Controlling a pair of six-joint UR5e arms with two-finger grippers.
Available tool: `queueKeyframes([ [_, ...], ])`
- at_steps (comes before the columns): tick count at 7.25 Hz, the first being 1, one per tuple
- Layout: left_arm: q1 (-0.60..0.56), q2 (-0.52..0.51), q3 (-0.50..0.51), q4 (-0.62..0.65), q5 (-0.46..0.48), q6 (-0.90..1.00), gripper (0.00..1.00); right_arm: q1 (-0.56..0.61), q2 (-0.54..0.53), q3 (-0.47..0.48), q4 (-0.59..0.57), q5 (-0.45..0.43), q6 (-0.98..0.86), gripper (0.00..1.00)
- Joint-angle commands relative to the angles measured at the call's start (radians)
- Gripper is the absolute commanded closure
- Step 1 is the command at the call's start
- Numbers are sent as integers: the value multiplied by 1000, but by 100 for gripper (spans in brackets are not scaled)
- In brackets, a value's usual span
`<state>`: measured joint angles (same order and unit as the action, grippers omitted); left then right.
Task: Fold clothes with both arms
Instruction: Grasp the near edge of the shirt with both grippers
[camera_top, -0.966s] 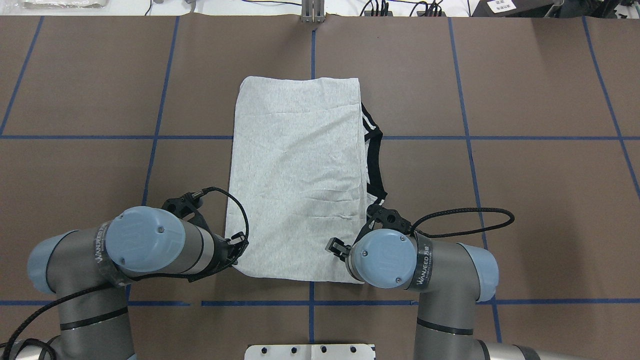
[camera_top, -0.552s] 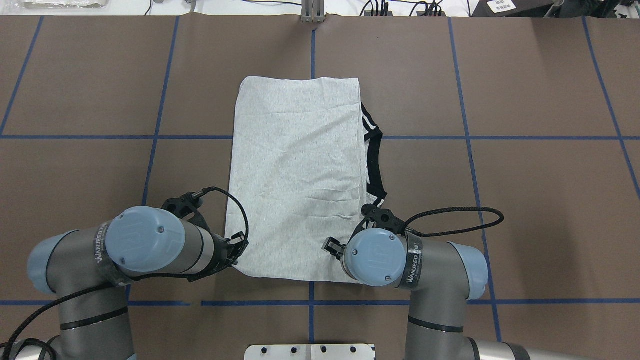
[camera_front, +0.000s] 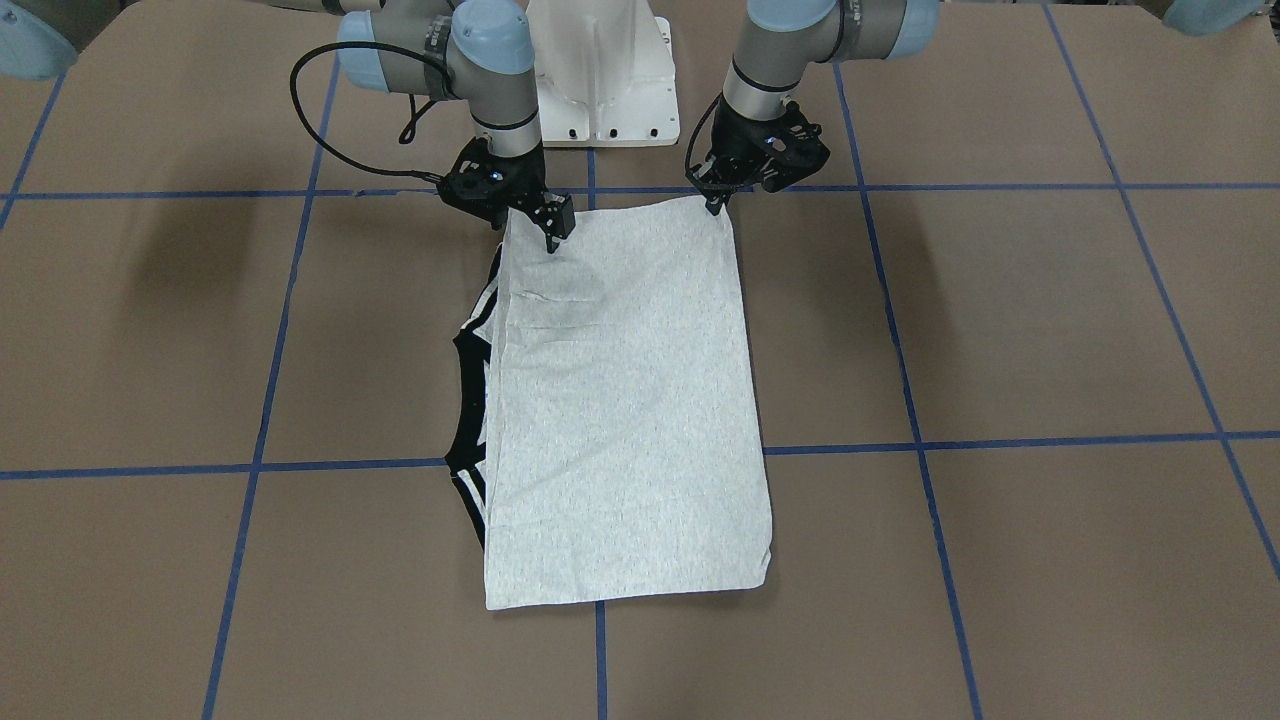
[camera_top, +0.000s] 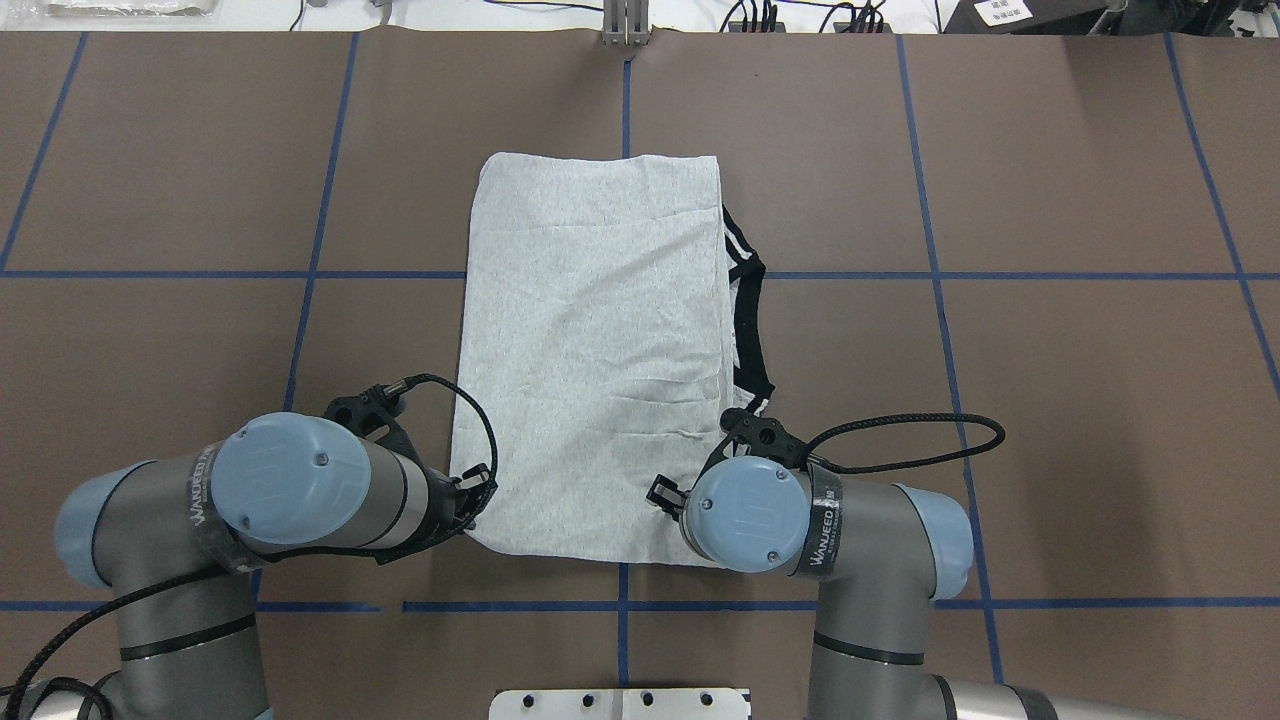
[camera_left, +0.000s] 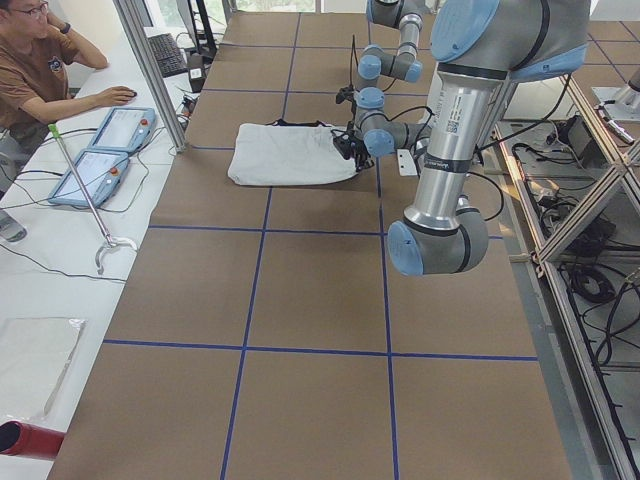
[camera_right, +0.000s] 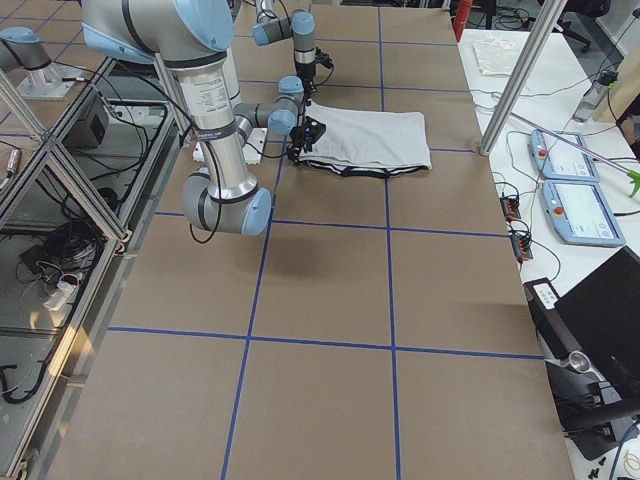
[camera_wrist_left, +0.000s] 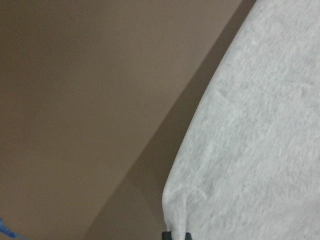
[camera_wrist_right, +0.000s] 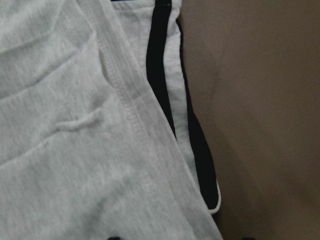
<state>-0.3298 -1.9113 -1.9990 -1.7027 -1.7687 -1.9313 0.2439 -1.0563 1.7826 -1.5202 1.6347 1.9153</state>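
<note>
The clothes are one light grey T-shirt (camera_top: 590, 350), folded into a long rectangle and lying flat on the brown table. Its black collar with the striped shoulders (camera_top: 748, 310) sticks out along the robot's right side. My left gripper (camera_front: 716, 200) is at the near left corner and is shut on that corner; the left wrist view shows the cloth (camera_wrist_left: 260, 150) pinched and slightly raised. My right gripper (camera_front: 553, 228) hovers open over the near right corner, its jaws apart over the hem (camera_wrist_right: 65, 150) beside the black stripe (camera_wrist_right: 162, 65). The printed front is hidden.
The white pedestal base (camera_front: 600, 70) stands just behind the shirt's near edge. Blue tape lines cross the brown table (camera_top: 1050, 400). A person (camera_left: 40, 60) sits at a side bench with two teach pendants (camera_left: 120, 128).
My right arm has shifted a little towards the robot's left, further over the shirt's near right corner. The left arm and the shirt have not moved.
</note>
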Motion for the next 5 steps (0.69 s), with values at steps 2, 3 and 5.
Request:
queueKeyframes([
  [2, 0, 0, 0, 0, 0, 0, 100, 0, 1, 3, 0, 5, -1, 93],
  [3, 0, 0, 0, 0, 0, 0, 100, 2, 1, 5, 2, 5, -1, 100],
  [5, 0, 0, -1, 2, 0, 0, 100, 26, 1, 8, 8, 37, -4, 100],
])
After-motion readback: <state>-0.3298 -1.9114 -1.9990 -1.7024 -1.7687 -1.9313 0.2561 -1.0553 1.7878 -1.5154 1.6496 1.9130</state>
